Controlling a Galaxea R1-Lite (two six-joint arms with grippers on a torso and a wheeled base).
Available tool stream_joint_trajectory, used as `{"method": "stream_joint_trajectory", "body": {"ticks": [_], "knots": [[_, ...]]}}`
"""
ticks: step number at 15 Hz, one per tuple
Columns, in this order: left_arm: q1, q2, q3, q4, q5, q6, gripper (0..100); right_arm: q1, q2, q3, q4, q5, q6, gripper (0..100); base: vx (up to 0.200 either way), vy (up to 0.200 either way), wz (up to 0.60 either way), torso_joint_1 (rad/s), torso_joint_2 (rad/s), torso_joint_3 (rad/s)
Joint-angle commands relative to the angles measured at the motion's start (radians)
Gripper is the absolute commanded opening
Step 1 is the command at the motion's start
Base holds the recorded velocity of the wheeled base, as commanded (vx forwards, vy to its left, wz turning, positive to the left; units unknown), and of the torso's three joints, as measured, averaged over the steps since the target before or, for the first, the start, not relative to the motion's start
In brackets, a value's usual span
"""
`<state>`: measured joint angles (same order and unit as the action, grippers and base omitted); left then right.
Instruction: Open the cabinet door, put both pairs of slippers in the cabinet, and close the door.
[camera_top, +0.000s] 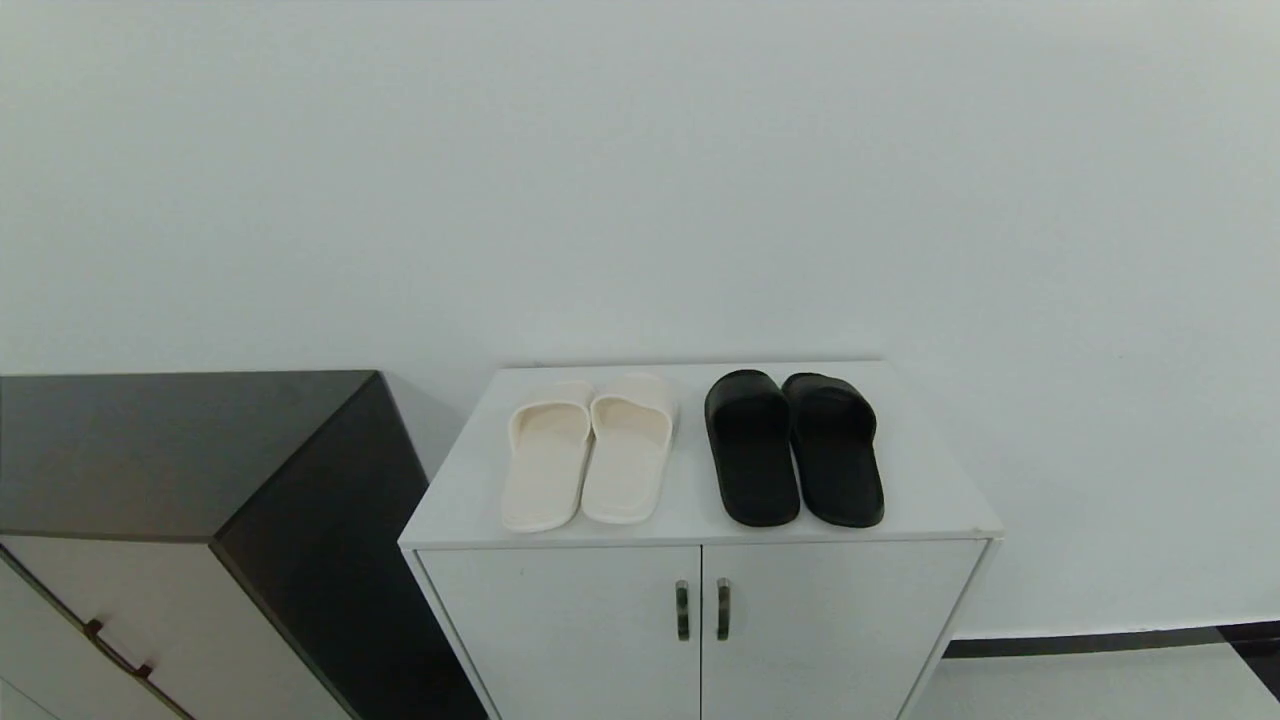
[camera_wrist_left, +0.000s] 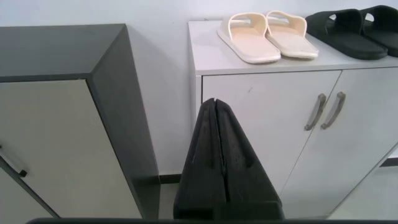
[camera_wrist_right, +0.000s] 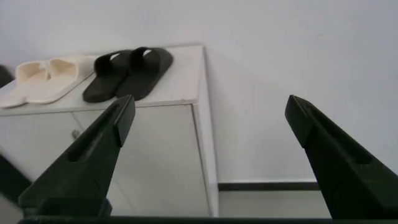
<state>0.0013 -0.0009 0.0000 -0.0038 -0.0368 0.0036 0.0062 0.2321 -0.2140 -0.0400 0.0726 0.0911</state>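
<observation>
Bright, even diffuse light, soft faint shadows

a home entryway, it seems — white shoe cabinet (camera_top: 700, 630) (slippers (camera_top: 590, 450) on top) beside a dark cabinet (camera_top: 200, 500).

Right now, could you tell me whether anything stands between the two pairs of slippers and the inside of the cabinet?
Yes: the cabinet doors are shut, handles side by side at the centre seam. The cream slippers and black slippers lie on the cabinet top; nothing else visible blocks them.
</observation>
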Motion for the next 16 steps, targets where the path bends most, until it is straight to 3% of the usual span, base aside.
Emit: {"method": "stream_joint_trajectory", "body": {"ticks": [1, 3, 7, 8, 10, 16], "knots": [[0.000, 0.001, 0.000, -0.001, 0.000, 0.001, 0, 0.040, 0.500, -0.130, -0.135, 0.085, 0.012, 100, 0.000, 0.000, 0.00, 0.000, 0.00, 0.000], [0.000, 0.001, 0.000, -0.001, 0.002, 0.004, 0, 0.147, 0.699, -0.180, -0.247, 0.047, 0.018, 100, 0.000, 0.000, 0.00, 0.000, 0.00, 0.000], [0.000, 0.001, 0.000, -0.001, 0.002, 0.007, 0, 0.532, 0.917, -0.323, -0.255, -0.232, 0.173, 100, 0.000, 0.000, 0.00, 0.000, 0.00, 0.000], [0.000, 0.001, 0.000, -0.001, 0.002, 0.007, 0, 0.583, 0.974, -0.363, -0.256, -0.277, 0.187, 100, 0.000, 0.000, 0.00, 0.000, 0.00, 0.000], [0.000, 0.001, 0.000, -0.001, 0.002, 0.007, 0, 0.630, 1.115, -0.443, -0.279, -0.339, 0.203, 100, 0.000, 0.000, 0.00, 0.000, 0.00, 0.000], [0.000, 0.001, 0.000, -0.001, 0.000, 0.006, 0, 0.640, 1.533, -0.608, -0.583, -0.494, 0.177, 100, 0.000, 0.000, 0.00, 0.000, 0.00, 0.000]]}}
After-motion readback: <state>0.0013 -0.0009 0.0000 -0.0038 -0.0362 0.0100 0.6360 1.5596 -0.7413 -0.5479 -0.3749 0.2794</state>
